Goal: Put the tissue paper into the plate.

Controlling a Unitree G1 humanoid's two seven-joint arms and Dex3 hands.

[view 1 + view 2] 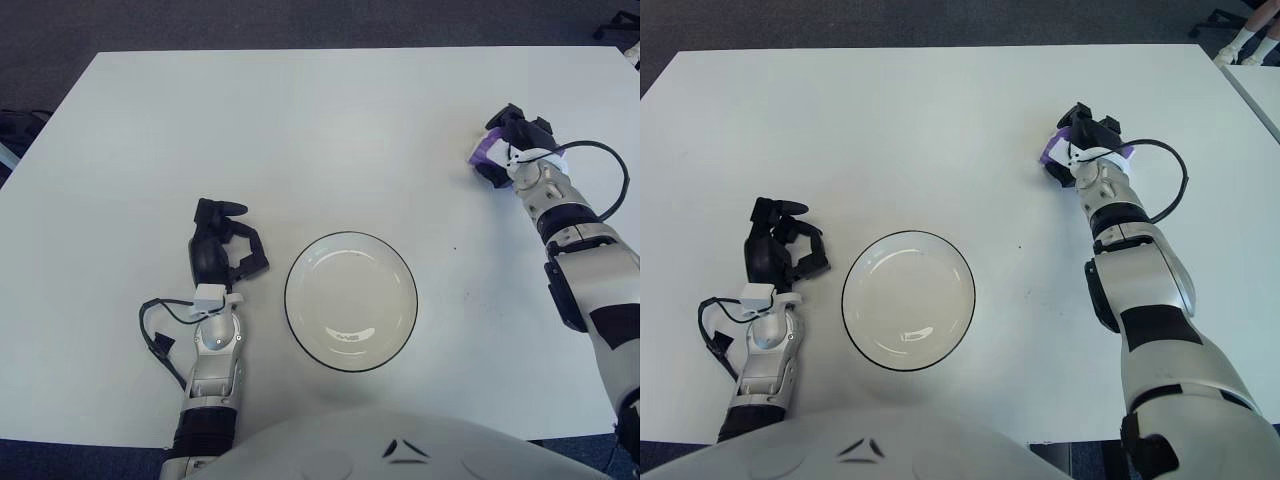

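Note:
A purple tissue pack (pixel 483 151) lies on the white table near its right edge, mostly covered by my right hand (pixel 500 150). The hand's black fingers curl over and around the pack, gripping it against the tabletop; its left end and a bit at the hand's right side show. An empty white plate (pixel 351 295) with a dark rim sits in the front middle of the table, well to the left of and nearer than the pack. My left hand (pixel 228 248) shows just left of the plate, fingers loosely curled and holding nothing.
The white table (pixel 300 130) spreads wide behind the plate and hands. A black cable (pixel 610 165) loops by my right wrist, and another cable (pixel 160 330) trails beside my left forearm. Dark floor surrounds the table.

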